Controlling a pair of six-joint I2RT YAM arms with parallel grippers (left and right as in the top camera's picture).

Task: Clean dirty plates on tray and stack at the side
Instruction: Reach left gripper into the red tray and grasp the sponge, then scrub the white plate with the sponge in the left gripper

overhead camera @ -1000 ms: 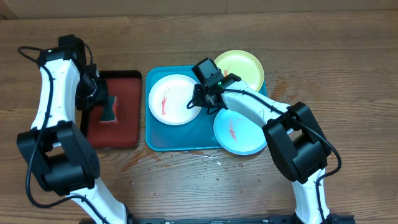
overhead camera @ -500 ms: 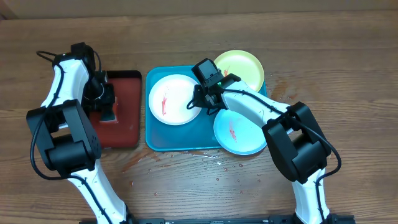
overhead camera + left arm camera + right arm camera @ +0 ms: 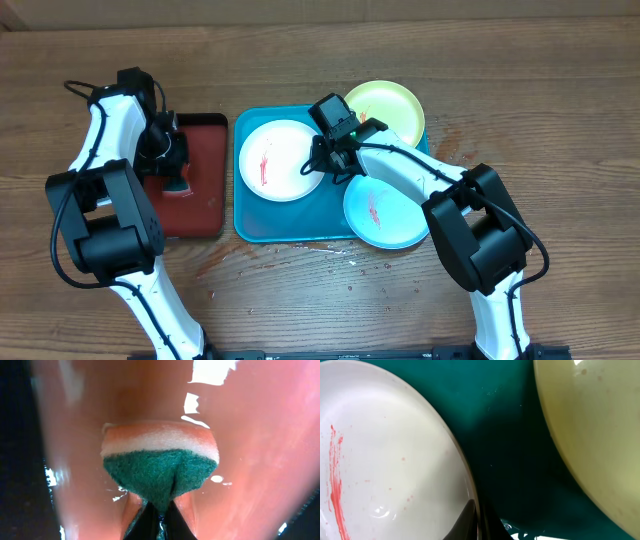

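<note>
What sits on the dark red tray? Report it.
A green-and-white sponge, pinched by the shut left gripper. The left arm covers part of the dark red tray; anything beneath is hidden.

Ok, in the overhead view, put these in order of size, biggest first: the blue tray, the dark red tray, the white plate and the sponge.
1. blue tray
2. dark red tray
3. white plate
4. sponge, partly covered from above but clearly the smallest
</note>
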